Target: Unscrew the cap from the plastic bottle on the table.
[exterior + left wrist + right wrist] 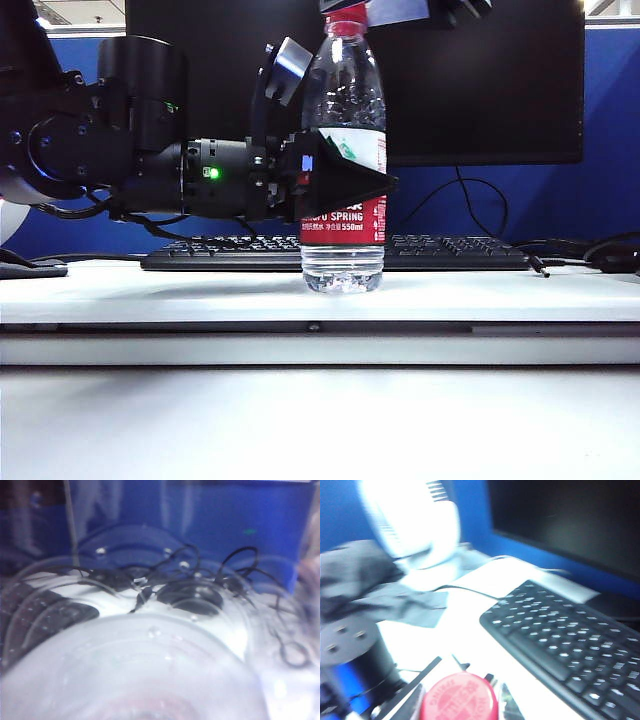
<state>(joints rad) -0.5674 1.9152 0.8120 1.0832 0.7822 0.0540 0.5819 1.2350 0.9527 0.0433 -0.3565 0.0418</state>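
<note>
The plastic bottle (343, 130) stands upright on the table (150, 290), just in front of the keyboard. My left gripper (375, 183) comes in level from the left and is shut on the bottle at its red-and-white label. In the left wrist view the clear bottle (135, 670) fills the blurred foreground and hides the jaws. The red cap (345, 22) sits on the neck at the top edge of the exterior view, with my right gripper (348, 6) over it. In the blurred right wrist view the cap (459, 697) lies between the right gripper's (460, 706) fingers (412, 702), which press on both sides.
A black keyboard (440, 250) lies behind the bottle, with a dark monitor (480, 80) above it. Cables and a dark mouse (615, 255) are at the far right. A white device (410, 520) and grey cloth (365, 580) sit beyond the left arm.
</note>
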